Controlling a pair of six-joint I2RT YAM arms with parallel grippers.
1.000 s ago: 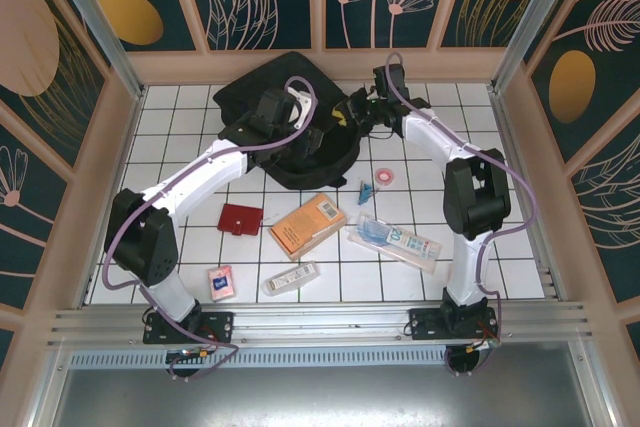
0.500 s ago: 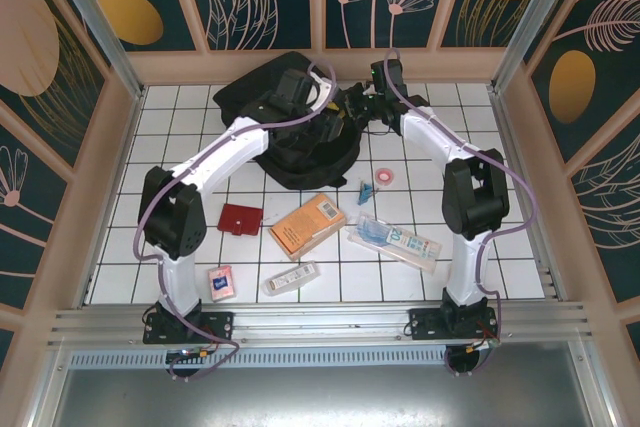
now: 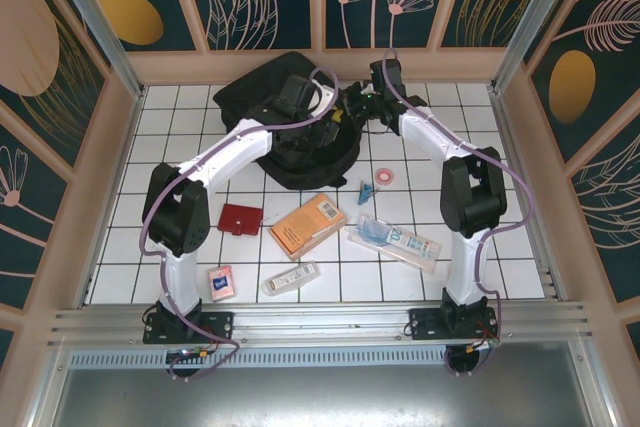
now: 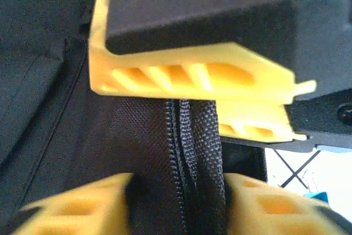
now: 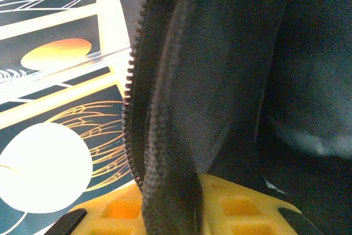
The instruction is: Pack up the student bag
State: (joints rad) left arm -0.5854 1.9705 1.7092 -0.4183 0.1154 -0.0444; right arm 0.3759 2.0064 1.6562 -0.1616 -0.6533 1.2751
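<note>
The bag [image 3: 252, 97] lies at the back middle of the bench [image 3: 180, 147], near the rear wall. The left end effector [image 4: 176, 196] is narrowed onto it, with a zip seam [image 4: 184, 136] between its yellow fingers [image 4: 71, 210]. The right end effector [image 5: 170, 205], close beside the left one, is nearly closed and grips a fold of bag edge whose zip teeth [image 5: 131, 108] rise from its jaws.
</note>
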